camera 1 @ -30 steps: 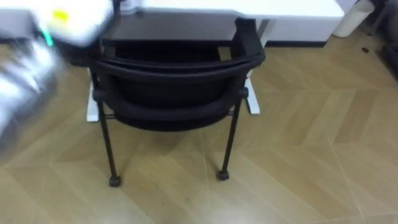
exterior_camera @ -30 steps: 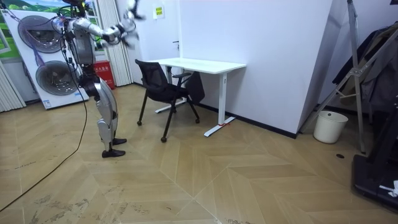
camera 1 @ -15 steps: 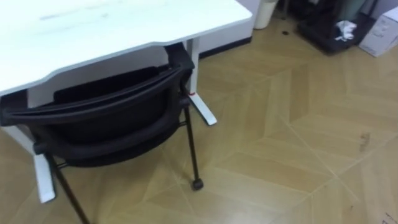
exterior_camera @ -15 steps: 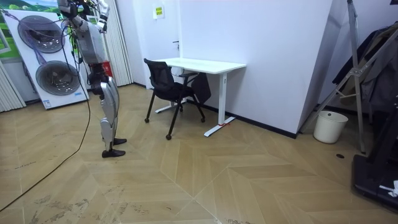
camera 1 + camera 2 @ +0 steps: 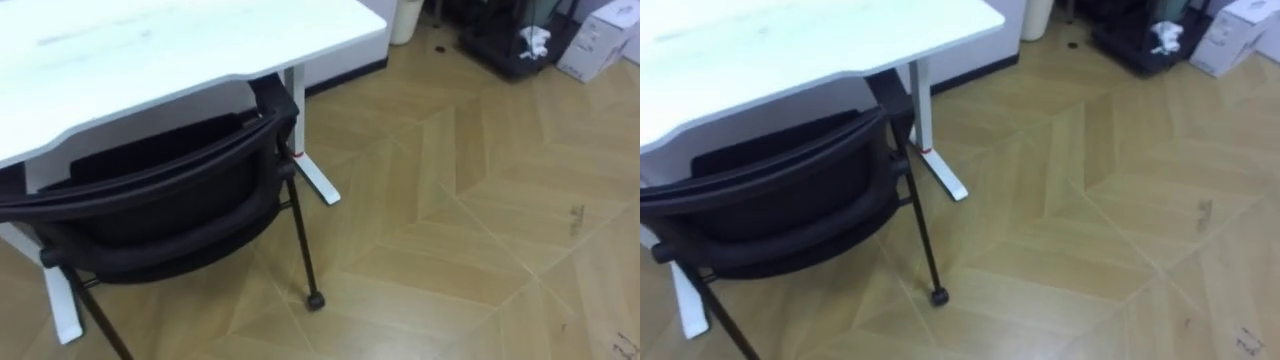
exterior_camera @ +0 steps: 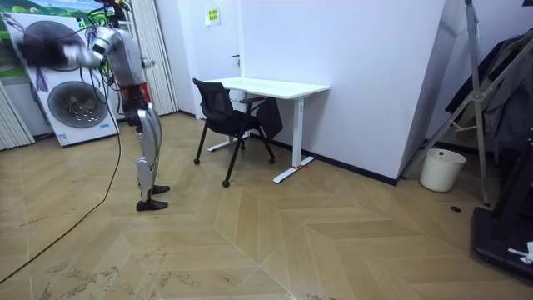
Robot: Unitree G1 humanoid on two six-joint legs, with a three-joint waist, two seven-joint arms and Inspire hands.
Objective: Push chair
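The black chair stands with its seat partly under the white desk, its backrest toward me and a rear caster on the wood floor. In the room view the chair sits at the desk, and I stand about a step away from it on the room view's left. My right hand is a dark blur, flung out toward the room view's left at shoulder height, well away from the chair. Nothing touches the chair.
The desk's white foot lies on the floor beside the chair. Washing machines stand behind me. A white bin and a dark rack are far on the room view's right, and boxes are at the far right.
A second ago an arm reached out to the chair, which then rolled in under the desk. Since then the arms came down, and one has swung out to the room view's left. My view turned right.
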